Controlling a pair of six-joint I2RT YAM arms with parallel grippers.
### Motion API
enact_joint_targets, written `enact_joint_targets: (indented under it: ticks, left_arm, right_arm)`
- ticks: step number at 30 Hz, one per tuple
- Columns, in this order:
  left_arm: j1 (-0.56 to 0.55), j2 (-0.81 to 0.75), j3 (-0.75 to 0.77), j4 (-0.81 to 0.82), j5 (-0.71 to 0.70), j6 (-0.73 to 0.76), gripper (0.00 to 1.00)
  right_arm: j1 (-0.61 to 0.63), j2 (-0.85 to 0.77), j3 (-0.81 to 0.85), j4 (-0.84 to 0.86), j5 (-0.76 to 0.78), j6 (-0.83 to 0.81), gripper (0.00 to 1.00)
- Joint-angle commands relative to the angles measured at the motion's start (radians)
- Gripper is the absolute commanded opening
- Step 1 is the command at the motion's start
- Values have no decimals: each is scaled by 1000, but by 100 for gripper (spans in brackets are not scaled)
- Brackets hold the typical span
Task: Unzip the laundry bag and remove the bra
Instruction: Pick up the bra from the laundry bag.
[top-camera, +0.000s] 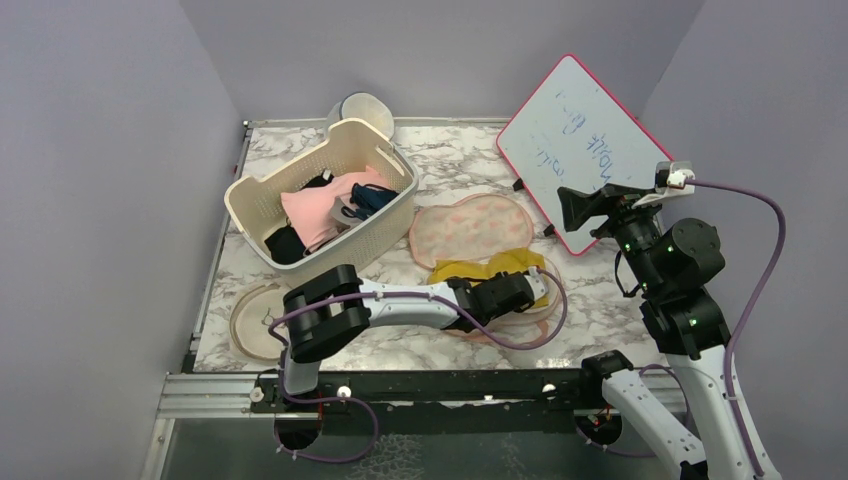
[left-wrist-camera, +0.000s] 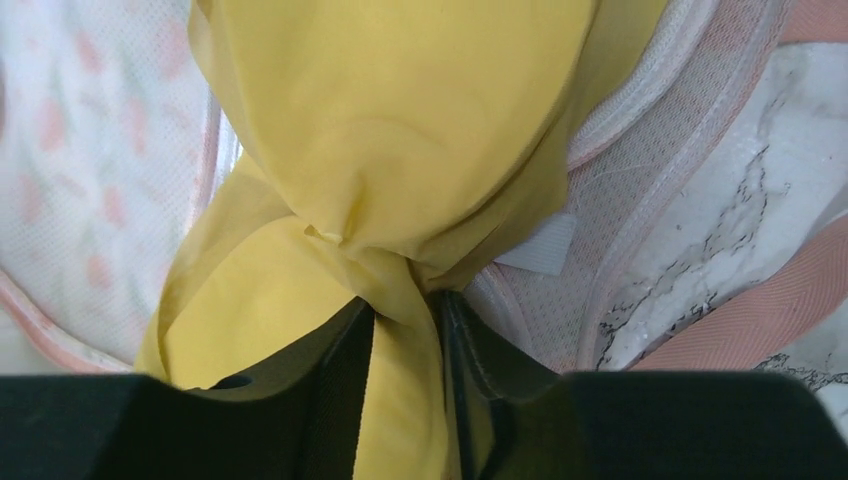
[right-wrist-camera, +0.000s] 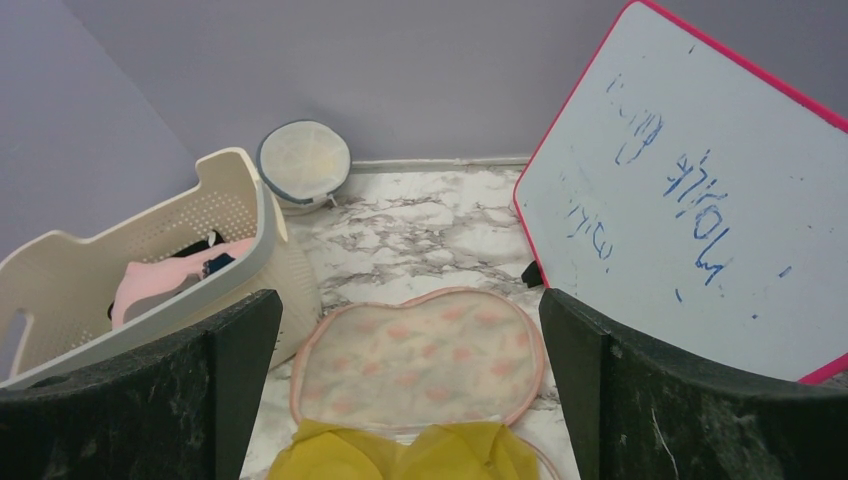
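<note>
The left gripper has its two black jaws nearly together, pinching a gathered fold of the bra. From that pinch the mustard-yellow fabric fans out ahead of the fingers. A small white tag shows just beside the fold.

Under the bra lies the laundry bag, open. One peach printed half is spread flat toward the middle of the table. The other half, with mesh lining and pink edging, sits under the bra near the near edge, right of centre. In the overhead view the bra's long axis runs roughly parallel to the near edge, and the left arm reaches along that edge from the near-left corner to meet it. The bra appears to rest on the bag, not inside a closed pouch.

The right gripper is raised near the right edge, jaws spread wide and holding nothing, well apart from the bra and pointing level.

The left arm is plainly the nearer. The likely next move is to lift the pinched fold up and away from the open half, taking care that the mesh does not come up with it.

Farther out, a cream basket of garments stands toward the far-left corner, and a whiteboard leans at the far-right corner.
</note>
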Motion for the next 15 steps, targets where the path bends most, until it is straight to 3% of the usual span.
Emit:
enact_joint_targets:
  ticks: [1,7,11,15]
  left_arm:
    - [-7,-20,40,-15,-33,-13,21]
    - [-6,-65,57,-31,-45,-32,13]
    - [-5,-111,53,-30,-86,-58,0]
    - [-3,-164,37,-11,-124,-75,0]
  right_arm:
    - [-2,3,30,3,-11,-9,100]
    - [-2,8,33,7,-15,-4,100]
    - [-2,4,33,7,-9,-6,100]
    - [-2,-3,27,4,-3,-6,100]
